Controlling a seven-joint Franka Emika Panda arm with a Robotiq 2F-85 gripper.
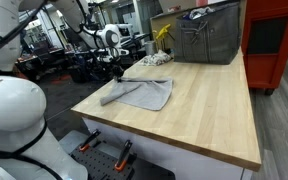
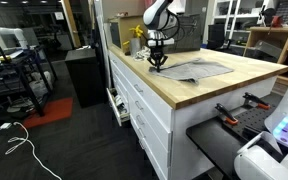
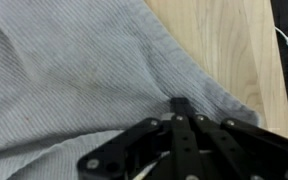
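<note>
A grey ribbed cloth [image 1: 144, 93] lies spread on the wooden tabletop [image 1: 204, 115], and its far left corner is rumpled. My gripper [image 1: 117, 73] stands at that corner, pointing down, with its black fingers together. In an exterior view the gripper [image 2: 157, 66] meets the cloth [image 2: 196, 70] at the end nearest the table's edge. In the wrist view the gripper [image 3: 181, 103] is shut, its tips pressed into the cloth [image 3: 74, 70], where a ridge of fabric bunches up. Bare wood [image 3: 229, 40] shows to the right.
A grey bin [image 1: 209, 35] and a yellow object [image 1: 162, 35] stand at the back of the table. A red cabinet [image 1: 276, 40] is beyond the table's right end. White drawers [image 2: 144, 110] sit under the tabletop. Equipment racks [image 2: 14, 70] stand on the floor.
</note>
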